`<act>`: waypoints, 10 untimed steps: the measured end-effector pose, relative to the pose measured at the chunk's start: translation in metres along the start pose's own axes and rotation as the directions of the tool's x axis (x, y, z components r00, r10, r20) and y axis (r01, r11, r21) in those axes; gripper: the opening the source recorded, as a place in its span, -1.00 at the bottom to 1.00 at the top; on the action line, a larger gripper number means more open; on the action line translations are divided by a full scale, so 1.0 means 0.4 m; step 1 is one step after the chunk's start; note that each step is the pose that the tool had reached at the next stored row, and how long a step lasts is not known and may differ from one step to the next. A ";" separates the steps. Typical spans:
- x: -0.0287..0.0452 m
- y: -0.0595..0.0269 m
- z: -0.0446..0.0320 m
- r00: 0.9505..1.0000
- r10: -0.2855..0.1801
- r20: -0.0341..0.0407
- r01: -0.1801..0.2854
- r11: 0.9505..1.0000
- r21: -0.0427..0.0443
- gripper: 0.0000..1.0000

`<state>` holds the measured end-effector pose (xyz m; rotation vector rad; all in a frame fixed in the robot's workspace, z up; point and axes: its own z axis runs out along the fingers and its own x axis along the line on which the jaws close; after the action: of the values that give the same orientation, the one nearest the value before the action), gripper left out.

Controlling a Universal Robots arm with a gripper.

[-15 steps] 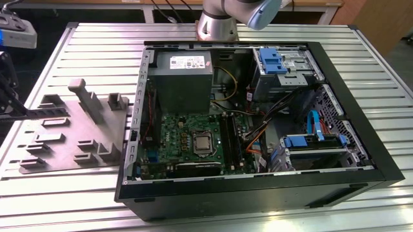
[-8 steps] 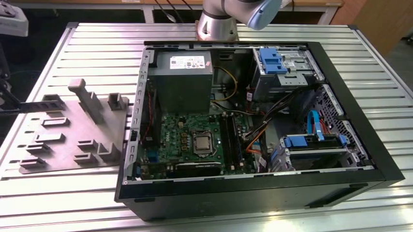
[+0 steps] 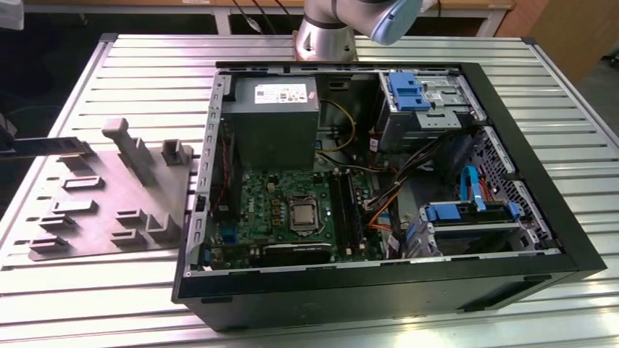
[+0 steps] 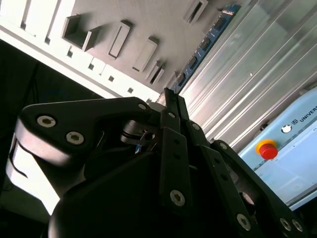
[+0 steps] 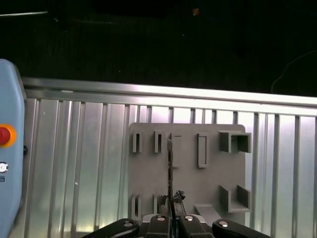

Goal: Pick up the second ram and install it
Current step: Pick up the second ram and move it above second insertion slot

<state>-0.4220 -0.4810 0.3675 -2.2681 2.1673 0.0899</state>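
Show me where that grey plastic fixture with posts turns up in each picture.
Exterior view: grey fixture on the ribbed table, at the exterior view's left, beside the computer case.
Second wrist view: grey fixture beyond the end effector.
First wrist view: grey fixture behind the held second ram.
Shared landmark: the ribbed table.

The counter [image 3: 145, 72] is ribbed bare metal with a dull sheen. The fixture [image 3: 106, 210] is matt grey plastic. The smooth black pincer [image 5: 171, 213] looks satin; the second ram [image 4: 210, 37] shows a blue-green board.
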 end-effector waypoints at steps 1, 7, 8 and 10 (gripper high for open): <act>0.000 0.000 -0.007 1.000 0.000 0.001 0.000 1.000 0.000 -0.74; -0.002 0.002 -0.047 1.000 0.002 0.004 -0.002 1.000 0.000 -0.74; -0.002 0.002 -0.051 1.000 0.003 0.004 -0.003 1.000 0.001 -0.74; -0.003 0.002 -0.060 1.000 0.005 0.004 -0.005 1.000 0.000 -0.74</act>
<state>-0.4220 -0.4810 0.3917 -2.2606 2.1705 0.0941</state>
